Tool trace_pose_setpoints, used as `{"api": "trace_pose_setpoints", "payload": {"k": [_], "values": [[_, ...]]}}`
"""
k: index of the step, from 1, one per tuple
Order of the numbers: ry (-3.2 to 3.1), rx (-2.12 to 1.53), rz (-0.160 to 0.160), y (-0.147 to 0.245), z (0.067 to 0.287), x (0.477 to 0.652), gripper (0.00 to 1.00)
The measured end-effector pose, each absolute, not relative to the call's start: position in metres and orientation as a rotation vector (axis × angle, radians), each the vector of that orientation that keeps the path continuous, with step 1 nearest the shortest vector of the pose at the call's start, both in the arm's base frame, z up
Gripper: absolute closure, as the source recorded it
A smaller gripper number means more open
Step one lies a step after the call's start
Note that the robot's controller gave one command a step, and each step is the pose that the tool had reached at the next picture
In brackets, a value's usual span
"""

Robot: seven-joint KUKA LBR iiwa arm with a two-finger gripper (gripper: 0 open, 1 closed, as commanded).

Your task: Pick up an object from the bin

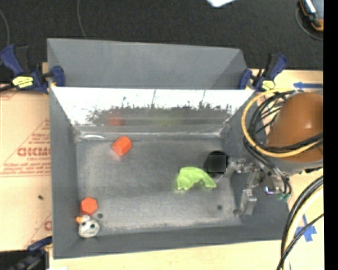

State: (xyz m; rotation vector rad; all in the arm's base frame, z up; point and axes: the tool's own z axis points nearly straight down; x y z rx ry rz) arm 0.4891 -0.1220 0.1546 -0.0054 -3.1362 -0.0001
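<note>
Five small things lie in the grey bin (62, 167). There are two orange ones: one orange block (122, 145) near the back wall, and one orange piece (88, 205) in the front left corner, just beside one white round thing (88, 227). One crumpled green thing (194, 179) lies right of the middle, with one black lump (216, 162) just beside it. The arm's (293, 128) jaws hang by the right wall, near those two. I cannot tell if they are spread or squeezed.

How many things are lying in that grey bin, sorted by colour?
Orange: 2, a small orange block and a smaller orange chunk
Green: 1, a crumpled green soft piece
Black: 1, a small black lump
White: 1, a small whitish round thing
Total: 5
</note>
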Motion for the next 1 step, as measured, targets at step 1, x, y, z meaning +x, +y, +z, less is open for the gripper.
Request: {"api": "trace_pose_setpoints", "payload": {"k": [1], "values": [[-3.144, 0.003, 0.003, -0.1217, 0.1588, 0.4911, 0.0]]}}
